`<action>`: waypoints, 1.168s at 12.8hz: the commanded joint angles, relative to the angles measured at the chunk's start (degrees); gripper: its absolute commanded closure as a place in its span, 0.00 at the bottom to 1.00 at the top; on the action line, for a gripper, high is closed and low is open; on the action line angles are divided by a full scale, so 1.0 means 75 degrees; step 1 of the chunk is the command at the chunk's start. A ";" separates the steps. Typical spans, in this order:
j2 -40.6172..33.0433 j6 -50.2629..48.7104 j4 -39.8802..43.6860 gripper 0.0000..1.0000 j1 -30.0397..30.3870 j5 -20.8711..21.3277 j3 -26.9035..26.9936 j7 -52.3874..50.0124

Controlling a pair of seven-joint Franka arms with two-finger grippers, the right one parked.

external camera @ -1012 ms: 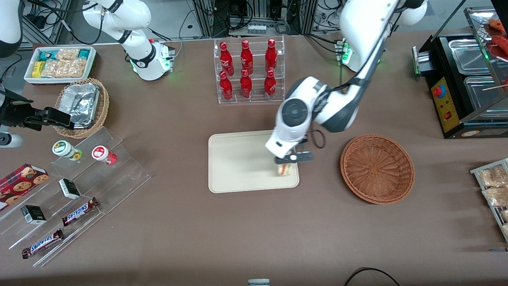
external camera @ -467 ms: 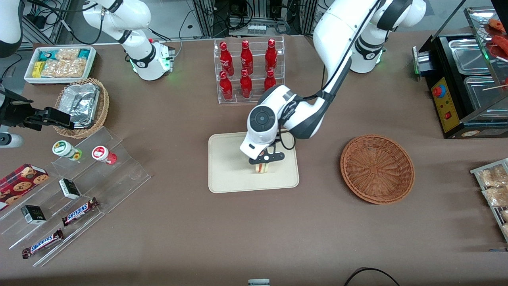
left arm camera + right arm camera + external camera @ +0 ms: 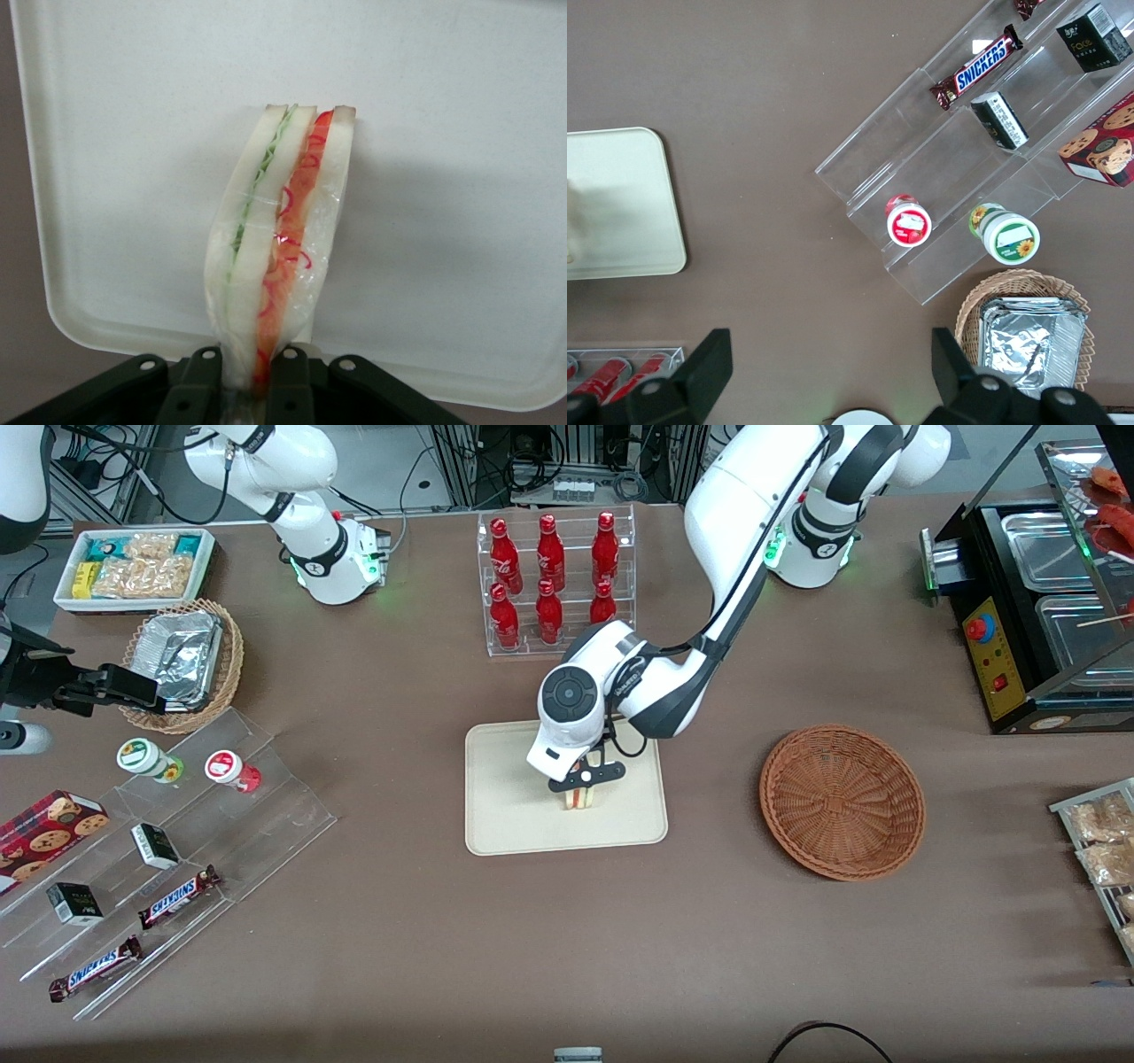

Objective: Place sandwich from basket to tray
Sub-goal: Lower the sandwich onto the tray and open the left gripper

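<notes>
My left gripper is shut on the sandwich, a wedge of white bread with red and green filling wrapped in clear film. It holds the sandwich over the middle of the cream tray. In the left wrist view the sandwich is pinched between the black fingers, with the tray beneath it. The reddish-brown wicker basket stands bare on the table, beside the tray toward the working arm's end.
A clear rack of red bottles stands farther from the camera than the tray. A stepped acrylic shelf with snacks, a tan basket with a foil container and a white snack bin lie toward the parked arm's end. A black food warmer stands at the working arm's end.
My left gripper has carried the sandwich from the tray's edge nearest the basket inward to over the tray's middle. The basket has not moved.
</notes>
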 commanded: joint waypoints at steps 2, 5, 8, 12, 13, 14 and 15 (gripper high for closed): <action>0.0252 -0.0053 0.0323 1.00 -0.0257 0.0129 0.0132 -0.0224; 0.0310 -0.0041 0.0323 1.00 -0.0257 0.0280 0.0132 -0.0388; 0.0346 -0.0041 0.0381 1.00 -0.0257 0.0328 0.0132 -0.0575; 0.0393 0.0052 0.0370 0.00 -0.0257 0.0422 0.0132 -0.0575; 0.0381 0.0052 0.0370 0.00 -0.0257 0.0422 0.0132 -0.0575; 0.0369 0.0052 0.0370 0.00 -0.0257 0.0422 0.0132 -0.0575; 0.0323 0.0029 0.0381 0.00 -0.0257 0.0422 0.0132 -0.0575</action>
